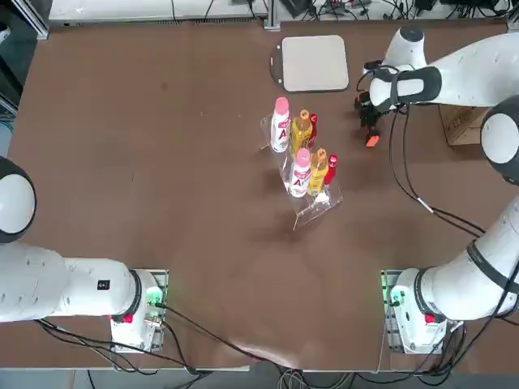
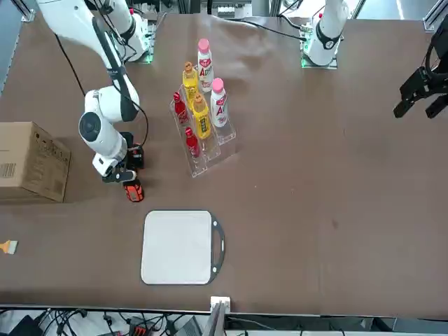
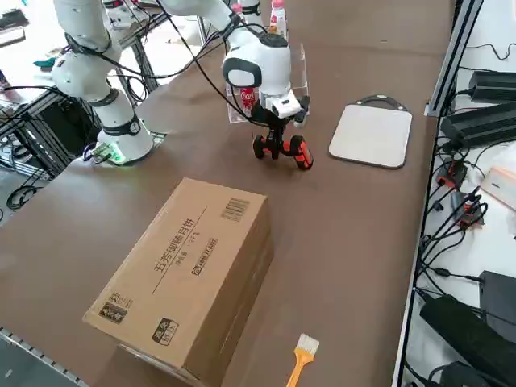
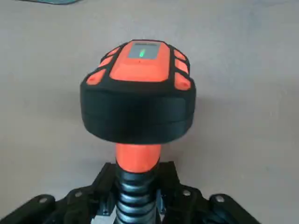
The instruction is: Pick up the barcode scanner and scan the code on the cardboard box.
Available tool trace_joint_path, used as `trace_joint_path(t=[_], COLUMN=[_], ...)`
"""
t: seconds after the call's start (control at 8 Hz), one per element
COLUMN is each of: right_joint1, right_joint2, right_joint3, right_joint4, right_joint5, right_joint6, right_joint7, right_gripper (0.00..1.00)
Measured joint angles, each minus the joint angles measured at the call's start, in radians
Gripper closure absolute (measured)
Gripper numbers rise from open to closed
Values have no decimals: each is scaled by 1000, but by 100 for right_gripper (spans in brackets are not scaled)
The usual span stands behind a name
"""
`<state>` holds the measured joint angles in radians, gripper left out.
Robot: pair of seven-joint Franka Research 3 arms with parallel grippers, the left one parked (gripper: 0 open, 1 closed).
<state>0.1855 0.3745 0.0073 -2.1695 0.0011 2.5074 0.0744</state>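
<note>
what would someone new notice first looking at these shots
Probably the right gripper, low over the table near the grey pad, shut on the handle of the orange-and-black barcode scanner. Next, the big cardboard box lies toward the robot's right edge of the table, and a clear rack of coloured bottles stands mid-table.

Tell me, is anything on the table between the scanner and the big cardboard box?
Nothing: in the right side view, only bare table lies between the barcode scanner and the cardboard box.

The right arm (image 1: pixel 454 77) is showing glossy white rounded shells with dark joint bands, and black cables are trailing along it. Its base (image 1: pixel 409 312) is glowing green, and the right gripper (image 3: pixel 278 137) is showing black.
</note>
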Motion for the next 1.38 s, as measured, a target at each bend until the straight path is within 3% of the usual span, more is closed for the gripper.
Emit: trace_joint_path(t=[0.38,0.75,1.12,1.38], right_joint1=[0,-38,-245,-413], right_joint2=[-42,-219,-387,-431], right_joint3=[-1,-26,-38,-43], right_joint4=[17,49,56,114], right_joint5=[0,0,-2,-3], right_joint6=[-16,-192,-328,-443], right_joint7=[10,12,-168,-355], right_gripper=[56,56,56,56])
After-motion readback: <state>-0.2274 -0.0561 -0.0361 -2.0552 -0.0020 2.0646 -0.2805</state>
